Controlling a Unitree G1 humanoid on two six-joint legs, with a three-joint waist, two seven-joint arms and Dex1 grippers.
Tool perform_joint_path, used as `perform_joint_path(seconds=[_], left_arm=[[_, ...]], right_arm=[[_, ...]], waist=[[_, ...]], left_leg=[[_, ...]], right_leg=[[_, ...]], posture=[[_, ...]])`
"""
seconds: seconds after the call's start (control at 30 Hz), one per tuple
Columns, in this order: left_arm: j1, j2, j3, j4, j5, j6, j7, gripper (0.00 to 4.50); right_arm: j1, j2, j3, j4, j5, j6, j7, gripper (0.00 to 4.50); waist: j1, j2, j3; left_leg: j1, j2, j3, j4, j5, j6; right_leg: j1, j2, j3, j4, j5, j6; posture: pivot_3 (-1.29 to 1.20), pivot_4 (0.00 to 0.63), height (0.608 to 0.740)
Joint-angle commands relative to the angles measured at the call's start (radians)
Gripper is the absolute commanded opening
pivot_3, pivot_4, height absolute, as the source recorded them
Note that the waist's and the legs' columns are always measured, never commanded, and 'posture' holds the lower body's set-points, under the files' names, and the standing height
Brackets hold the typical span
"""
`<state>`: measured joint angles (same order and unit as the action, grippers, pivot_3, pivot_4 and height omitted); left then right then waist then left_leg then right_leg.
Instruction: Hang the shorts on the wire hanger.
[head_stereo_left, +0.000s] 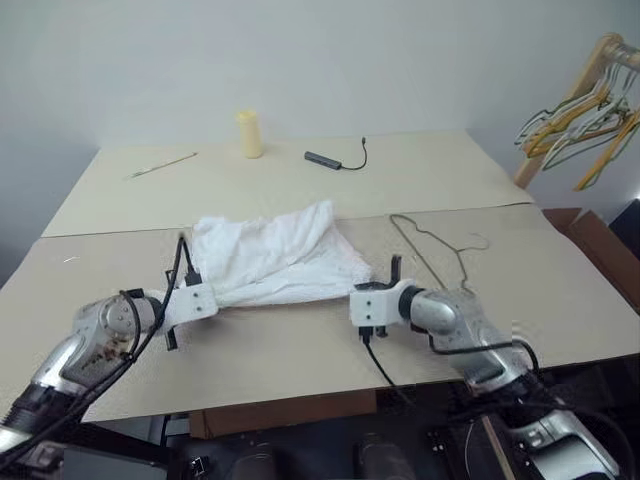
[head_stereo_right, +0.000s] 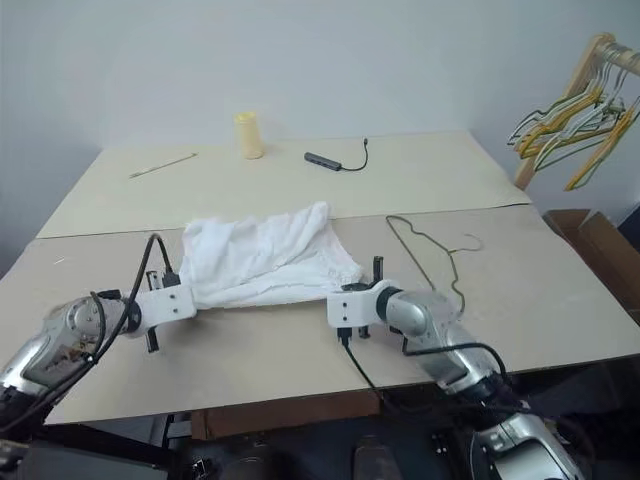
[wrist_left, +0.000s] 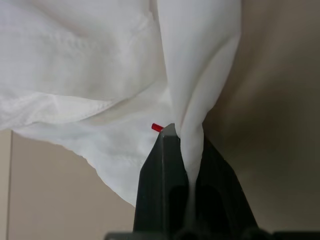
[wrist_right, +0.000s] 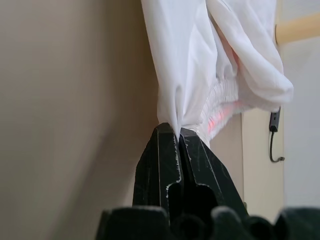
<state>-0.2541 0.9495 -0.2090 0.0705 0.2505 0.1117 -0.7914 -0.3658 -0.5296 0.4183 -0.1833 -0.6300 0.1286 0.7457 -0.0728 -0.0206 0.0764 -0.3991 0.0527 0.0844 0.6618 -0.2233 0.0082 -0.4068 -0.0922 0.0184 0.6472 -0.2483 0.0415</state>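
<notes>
The white shorts lie crumpled and spread on the tan table, held at both sides. My left gripper is shut on a fold of fabric at their left edge; in the left wrist view the cloth runs between its fingers, beside a tiny red mark. My right gripper is shut on the right corner, and the right wrist view shows the gathered waistband with a pink tint just past its fingertips. The wire hanger lies flat on the table just right of the shorts.
At the back of the table stand a yellow cylinder, a black adapter with cable and a thin stick. Coloured hangers hang on a wooden rack at far right, with a cardboard box below.
</notes>
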Motion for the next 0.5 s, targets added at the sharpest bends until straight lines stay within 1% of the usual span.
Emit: perform_joint_path(seconds=[0.03,0.1,0.17,0.27,0.47,0.5], left_arm=[[-0.021,0.038,0.013,0.047,0.007,-0.074,-0.038,0.02],[0.020,0.073,0.024,0.006,-0.045,-0.134,-0.119,0.02],[0.062,0.100,0.037,-0.032,-0.078,-0.166,-0.164,0.02],[0.112,0.115,0.067,-0.070,-0.089,-0.162,-0.168,0.02],[0.198,0.130,0.133,-0.135,-0.102,-0.130,-0.164,0.02],[0.210,0.131,0.141,-0.142,-0.102,-0.129,-0.164,0.00]], right_arm=[[0.022,-0.018,-0.031,-0.098,-0.037,0.063,0.020,0.00],[0.054,-0.020,-0.020,-0.143,-0.040,0.071,0.035,0.00],[0.079,-0.017,-0.017,-0.175,-0.038,0.088,0.049,0.00],[0.110,-0.016,-0.019,-0.207,-0.038,0.106,0.063,0.00],[0.152,-0.042,-0.041,-0.218,0.016,0.056,0.048,0.00],[0.153,-0.047,-0.042,-0.204,0.023,0.047,0.043,0.50]], waist=[[0.000,0.000,0.000],[0.000,-0.002,-0.001],[-0.004,-0.003,-0.002],[-0.004,-0.003,-0.002],[-0.007,-0.004,-0.003],[-0.007,-0.004,-0.003]], left_leg=[[-0.001,0.000,0.000,0.000,0.000,0.000],[-0.005,0.000,0.000,0.000,0.000,0.000],[-0.011,0.000,0.000,0.000,0.000,-0.001],[-0.013,0.000,0.001,0.000,0.000,-0.001],[-0.011,0.000,0.001,0.000,0.000,-0.001],[-0.010,0.000,0.001,0.000,0.000,-0.001]], right_leg=[[-0.001,0.000,0.000,-0.001,0.000,0.000],[-0.004,0.000,0.000,-0.001,0.000,0.000],[-0.011,0.000,0.000,0.000,0.000,0.000],[-0.014,0.000,0.000,0.001,0.000,0.000],[-0.012,0.000,0.000,0.001,0.000,0.000],[-0.012,0.000,0.000,0.001,0.000,0.000]], posture=[[-0.12,0.062,0.740],[-0.12,0.059,0.740],[-0.13,0.058,0.740],[-0.12,0.054,0.740],[-0.11,0.052,0.740],[-0.11,0.051,0.740]])
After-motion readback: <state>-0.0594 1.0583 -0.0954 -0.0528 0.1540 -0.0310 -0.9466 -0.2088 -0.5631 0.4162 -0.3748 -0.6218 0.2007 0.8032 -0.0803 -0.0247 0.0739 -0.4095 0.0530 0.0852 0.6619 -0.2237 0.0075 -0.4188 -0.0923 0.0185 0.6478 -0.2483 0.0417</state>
